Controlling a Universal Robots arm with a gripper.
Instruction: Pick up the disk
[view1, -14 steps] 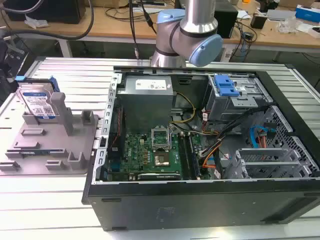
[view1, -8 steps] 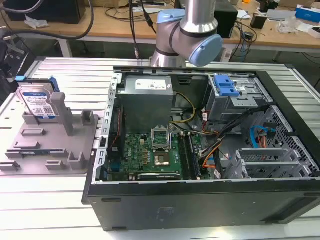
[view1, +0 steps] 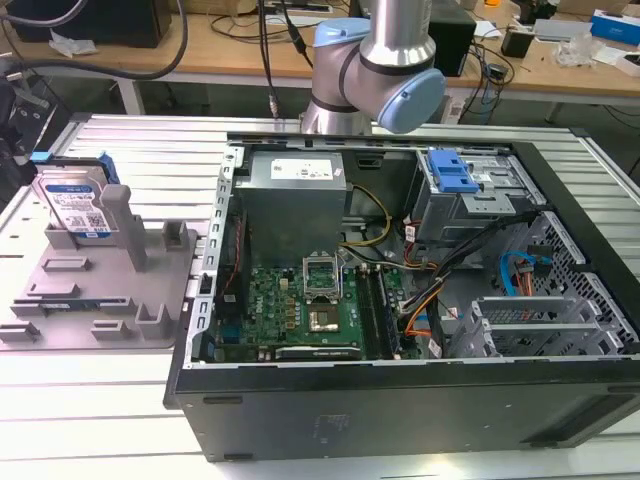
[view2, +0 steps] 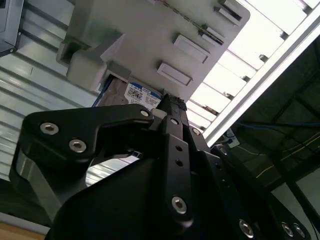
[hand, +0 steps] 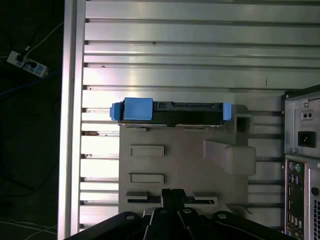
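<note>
Disk (view1: 75, 205) stands on edge in grey holder (view1: 100, 300), on the exterior view's left of the case (view1: 400, 410). Gripper (hand: 172, 192) hangs over the holder, apart from the disk. Jaws closed together, empty. Judgement: jaws must open wider than the disk's thickness, centre between the blue rails (hand: 136, 109), and square to its flat faces.

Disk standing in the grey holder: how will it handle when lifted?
Likely rigid: the disk is a flat metal slab, probably heavy for its size. Standing on edge in the holder, it may tip if nudged sideways. Its smooth faces could slip.

Disk (view1: 73, 206): silver, blue rails, standing on edge, apparently slotted in holder (view1: 105, 300).
</note>
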